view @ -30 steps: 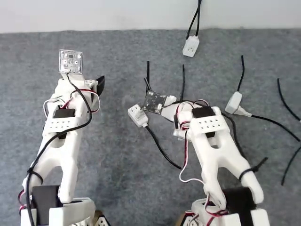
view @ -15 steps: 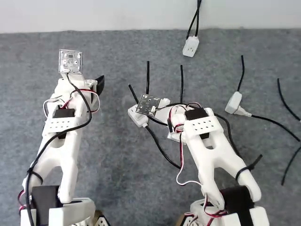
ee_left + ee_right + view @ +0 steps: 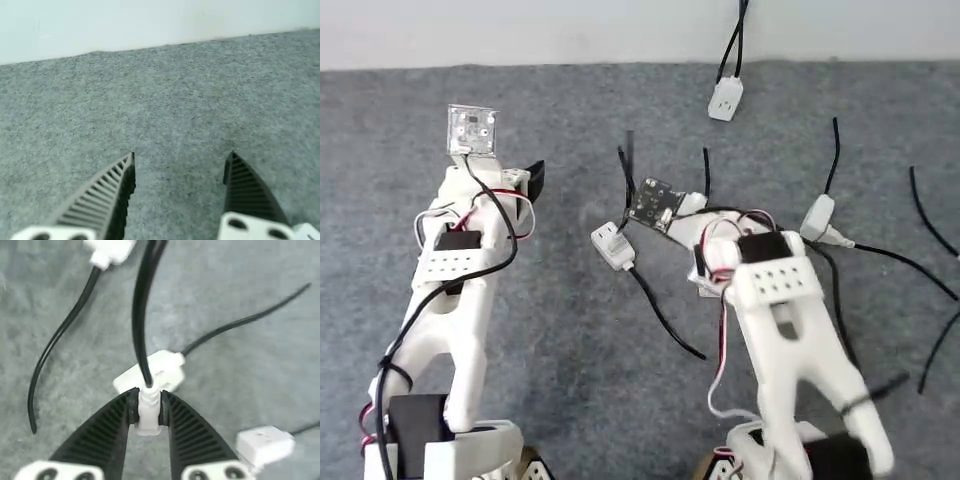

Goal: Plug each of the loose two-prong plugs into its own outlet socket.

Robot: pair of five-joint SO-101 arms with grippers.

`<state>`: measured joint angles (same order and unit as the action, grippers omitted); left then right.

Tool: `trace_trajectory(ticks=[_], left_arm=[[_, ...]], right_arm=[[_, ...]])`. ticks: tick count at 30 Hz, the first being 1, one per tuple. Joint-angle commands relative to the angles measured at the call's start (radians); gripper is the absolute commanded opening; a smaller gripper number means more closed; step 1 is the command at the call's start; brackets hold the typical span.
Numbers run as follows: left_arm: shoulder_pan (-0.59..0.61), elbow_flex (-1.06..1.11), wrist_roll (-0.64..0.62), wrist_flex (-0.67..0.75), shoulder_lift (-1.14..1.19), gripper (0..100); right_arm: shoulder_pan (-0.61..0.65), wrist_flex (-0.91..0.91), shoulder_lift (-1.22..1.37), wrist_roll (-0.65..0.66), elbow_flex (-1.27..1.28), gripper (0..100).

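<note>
Right arm (image 3: 780, 290) swung back right and higher up, right gripper (image 3: 148, 400) clamped on white two-prong plug (image 3: 148, 415) just over an outlet socket (image 3: 160, 371), apparently unseated; left gripper (image 3: 181, 156) agape over bare carpet (image 3: 175, 90); far socket (image 3: 725, 100) looks empty.

Ahead of the left gripper (image 3: 181, 156), whose fingers stand apart, bare grey carpet (image 3: 165, 90) runs unbroken to the wall (image 3: 150, 20). In the high view a strip of carpet between the two arms is crossed by a white socket (image 3: 613, 245) and its black cord (image 3: 660, 315). The right gripper (image 3: 148, 396) has tighter quarters: the plug (image 3: 148, 416) clamped in it sends a thick cord (image 3: 141, 315) up across its front, a nearer socket (image 3: 152, 372) lies just beneath its tips, a third socket (image 3: 264, 444) sits close by, and loose cords (image 3: 924, 212) lie scattered over the carpet to its right.
</note>
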<state>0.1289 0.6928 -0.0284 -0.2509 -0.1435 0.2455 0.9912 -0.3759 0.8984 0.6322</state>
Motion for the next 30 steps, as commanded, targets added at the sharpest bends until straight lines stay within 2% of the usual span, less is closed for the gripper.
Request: trace_trajectory(ticks=[1,5,8,11,17,20,24,30], left_arm=[[-0.031,-0.042,-0.003,0.021,-0.006,27],[-0.097,-0.019,0.035,0.02,-0.031,27],[-0.153,0.022,0.046,0.02,-0.132,27],[-0.201,0.105,0.048,0.02,-0.316,27],[-0.308,0.341,0.129,0.014,-0.784,27],[-0.381,0.424,0.152,-0.063,-1.022,27],[-0.474,0.476,0.152,-0.233,-1.289,27],[-0.552,0.565,0.152,-0.402,-1.568,27]], right_arm=[[0.033,0.042,-0.205,-0.046,-0.052,0.8],[0.073,0.048,-0.325,-0.109,-0.057,0.8],[0.091,0.048,-0.389,-0.153,-0.1,0.8],[0.09,0.05,-0.421,-0.21,-0.175,0.8],[0.125,0.051,-0.435,-0.376,-0.333,0.8],[0.188,0.145,-0.435,-0.428,-0.434,0.8],[0.346,0.257,-0.427,-0.437,-0.605,0.8],[0.417,0.392,-0.366,-0.477,-0.813,0.8]])
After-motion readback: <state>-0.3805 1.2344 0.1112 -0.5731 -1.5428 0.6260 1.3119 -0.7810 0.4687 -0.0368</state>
